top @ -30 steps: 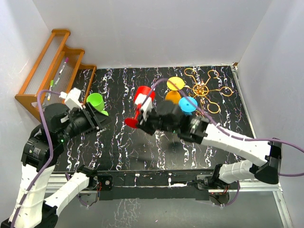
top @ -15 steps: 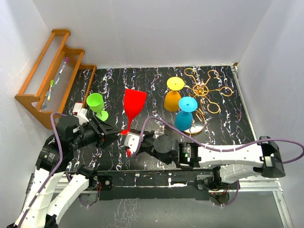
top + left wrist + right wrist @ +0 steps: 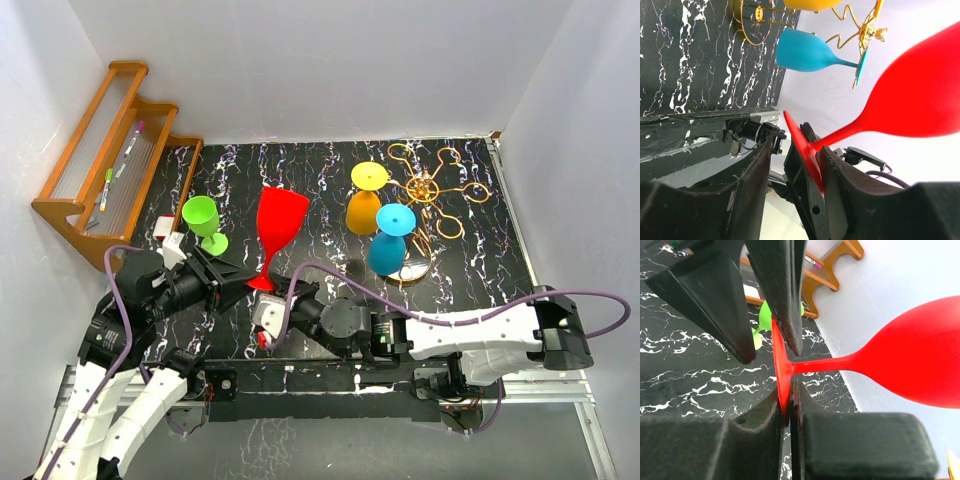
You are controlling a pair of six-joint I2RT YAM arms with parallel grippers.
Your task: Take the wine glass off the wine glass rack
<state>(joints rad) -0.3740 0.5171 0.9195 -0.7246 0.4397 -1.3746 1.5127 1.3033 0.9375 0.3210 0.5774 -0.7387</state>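
The gold wire rack (image 3: 432, 188) stands at the back right, with an orange glass (image 3: 363, 210) and a blue glass (image 3: 388, 250) hanging from it. My right gripper (image 3: 264, 322) is shut on the foot of a red wine glass (image 3: 279, 222), held away from the rack at the left middle; the right wrist view shows the foot pinched between its fingers (image 3: 789, 410). My left gripper (image 3: 238, 281) is open, and the red foot (image 3: 805, 150) lies between its fingers, close to the right one. The rack (image 3: 867, 30) and blue glass (image 3: 805, 50) also show in the left wrist view.
A green glass (image 3: 204, 220) stands on the black marbled table (image 3: 470, 290) just left of the red one. An orange-brown wooden stepped shelf (image 3: 110, 150) with pens leans at the back left. White walls close in the back and both sides.
My right arm has pulled back toward the near edge, carrying the red glass leftward, which now is held stem-down. My left gripper has come in around its foot.
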